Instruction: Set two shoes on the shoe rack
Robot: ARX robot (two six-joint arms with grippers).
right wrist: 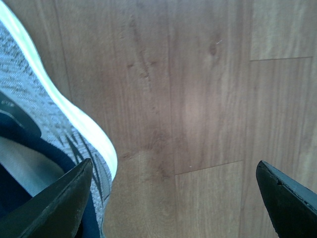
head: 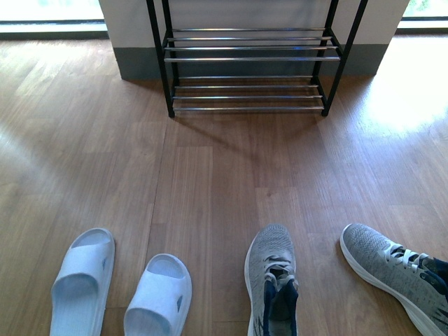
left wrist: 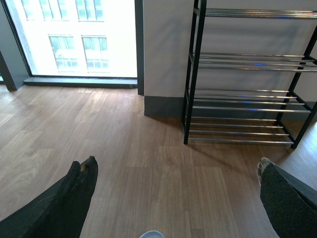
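Far left on the wood floor (head: 210,182): left slide (head: 80,280), pale, toe toward the far wall (head: 126,28). Just beside it, not touching: right slide (head: 159,297), same colour and heading. Next along: left sneaker (head: 271,280), grey knit with dark blue lining, toe pointing ahead. Further right, apart from it: right sneaker (head: 392,269), same grey, white laces, toe angled leftward, heel cut off by the frame edge.

Well beyond all four, centred against the wall: rack (head: 248,63), black frame, silvery rod shelves.

Left gripper (left wrist: 174,166): spread wide, nothing between the fingers, above the floor and facing the rack.

Right gripper (right wrist: 173,168): also spread wide, holding nothing, close over the floor. By one finger (right wrist: 59,203): white-soled edge of a sneaker (right wrist: 49,114). Which of the two, and whether touching, impossible to tell.
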